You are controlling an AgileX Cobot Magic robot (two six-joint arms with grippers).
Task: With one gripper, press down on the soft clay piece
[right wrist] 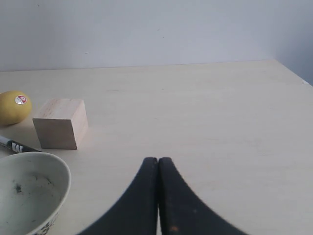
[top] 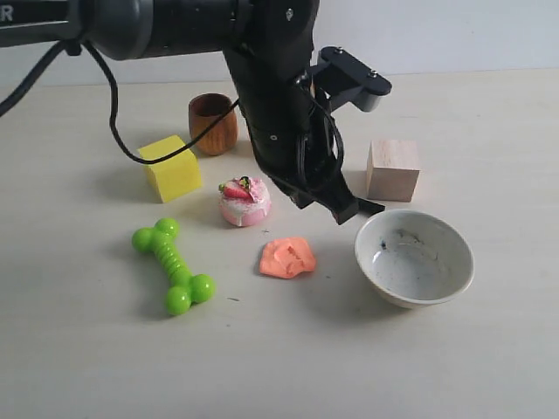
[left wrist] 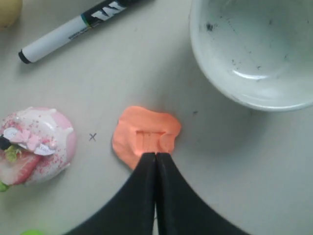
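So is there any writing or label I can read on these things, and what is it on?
"R": on the black arm, at the exterior view's edge; anything before it is cut off.
"x": a small pen mark on the table.
Marker: white lettering on its black band, too blurred to read.
Yellow fruit: red sticker, too small to read.

Clay (left wrist: 145, 128) orange, tool (left wrist: 156, 155) blk.

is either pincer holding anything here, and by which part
Nothing is held. The left pincer is shut empty by the dented soft clay piece, and the right pincer is shut empty over the table.
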